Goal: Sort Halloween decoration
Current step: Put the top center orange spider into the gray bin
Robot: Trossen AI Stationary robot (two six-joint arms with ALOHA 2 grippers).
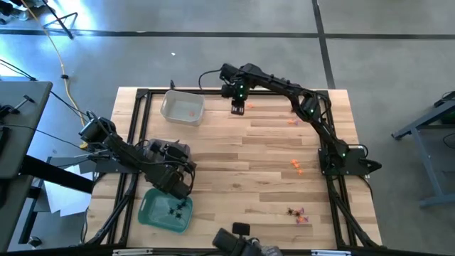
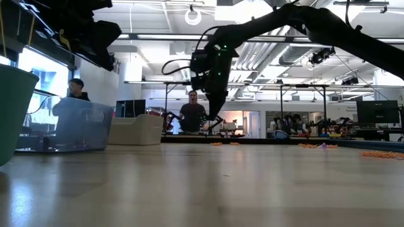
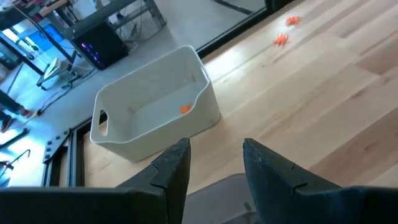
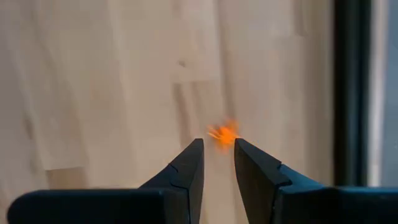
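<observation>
A wooden table [image 1: 234, 163] with a black frame carries 3 trays: a whitish-grey tray [image 1: 182, 108] near its far left corner, a clear one under the left arm and a green tray [image 1: 158, 210] at the near left edge. Beyond the table, 2 people [image 2: 192, 113] appear in a workshop.

The orange trinket [image 4: 224, 134] at the right gripper [image 4: 218, 149] tips is a blur, its shape unreadable. From above, the small pieces in the green tray [image 1: 151, 213] are too tiny to tell apart.
</observation>
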